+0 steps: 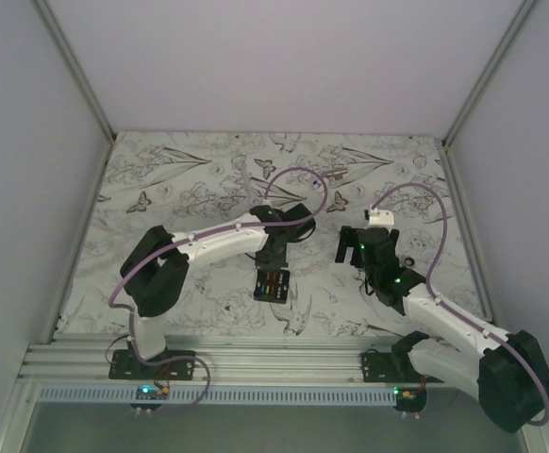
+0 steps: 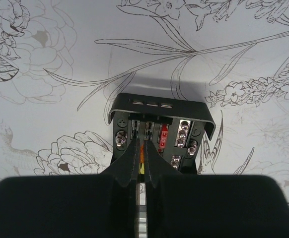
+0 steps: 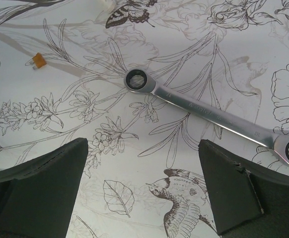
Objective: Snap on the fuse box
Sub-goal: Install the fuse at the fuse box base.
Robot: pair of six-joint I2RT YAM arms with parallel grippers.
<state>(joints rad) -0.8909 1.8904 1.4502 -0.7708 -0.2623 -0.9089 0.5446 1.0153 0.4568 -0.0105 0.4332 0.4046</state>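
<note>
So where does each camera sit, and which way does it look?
Top external: above and behind the arms, looking down on the table; left arm, right arm and bases show.
Left wrist: on the left arm, looking past the closed left hand at the fuse box.
Right wrist: on the right arm, looking past the open right hand at a wrench and orange fuse.
Shared: top and left wrist see the fuse box.
</note>
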